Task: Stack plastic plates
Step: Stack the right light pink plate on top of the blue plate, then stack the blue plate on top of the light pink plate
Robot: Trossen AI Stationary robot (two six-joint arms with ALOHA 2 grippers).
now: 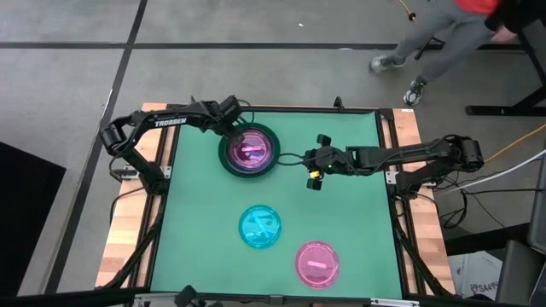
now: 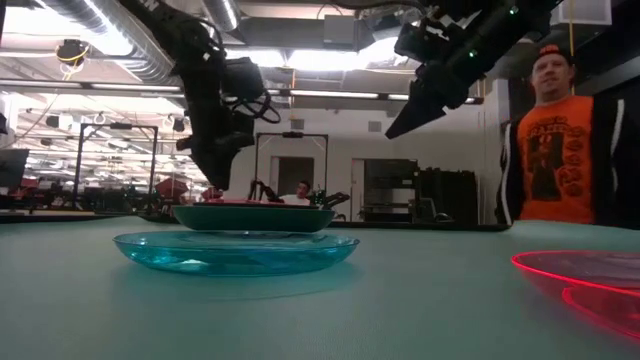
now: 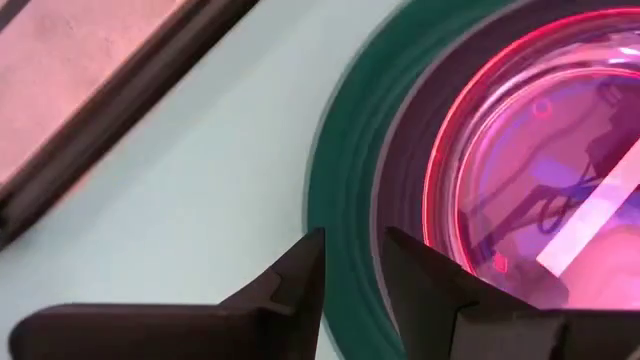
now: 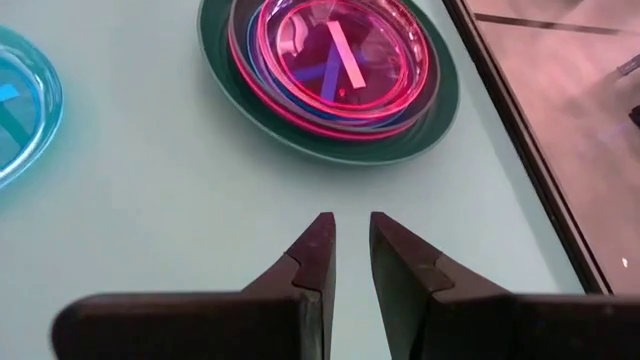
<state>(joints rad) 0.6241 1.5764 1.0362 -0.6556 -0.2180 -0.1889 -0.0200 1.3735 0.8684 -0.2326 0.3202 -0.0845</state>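
Left gripper (image 1: 232, 119) hovers at the rim of the stack (image 1: 249, 151) in the high view, a dark green plate with pink plates nested in it; the right gripper (image 1: 314, 162) hangs just beside it. A cyan plate (image 1: 259, 227) and a translucent pink plate (image 1: 317, 263) lie loose, so I judge two plates remain.

Low view: both arms are raised above the mat.

Left wrist view: narrowly parted fingers (image 3: 300, 275) hold nothing.

Right wrist view: fingers (image 4: 315, 250) narrowly apart, empty.
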